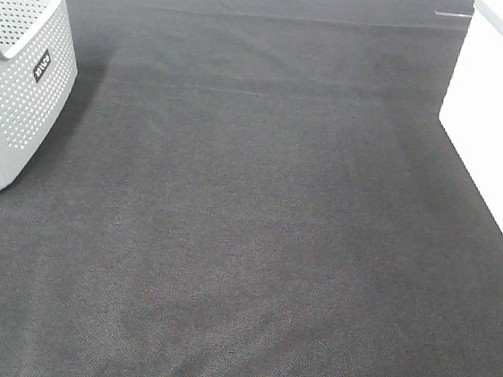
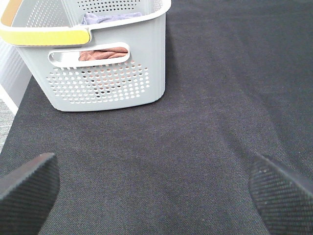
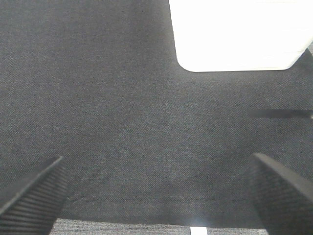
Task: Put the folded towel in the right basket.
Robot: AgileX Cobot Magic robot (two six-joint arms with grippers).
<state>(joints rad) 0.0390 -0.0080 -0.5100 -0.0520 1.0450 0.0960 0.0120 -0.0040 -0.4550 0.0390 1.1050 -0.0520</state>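
Observation:
A grey perforated basket (image 1: 19,83) stands at the left of the black table cloth; the left wrist view shows it (image 2: 107,78) holding a purple towel (image 2: 110,18) and a red-brown towel (image 2: 102,54) seen through its handle slot. A white basket (image 1: 502,116) stands at the right and also shows in the right wrist view (image 3: 239,34). My left gripper (image 2: 154,188) is open and empty above the cloth, short of the grey basket. My right gripper (image 3: 156,183) is open and empty, short of the white basket. Neither gripper shows in the exterior high view.
The black cloth (image 1: 257,225) covers the table between the two baskets. The grey basket has a yellow rim grip (image 2: 44,35). The cloth's edge (image 3: 146,223) shows in the right wrist view.

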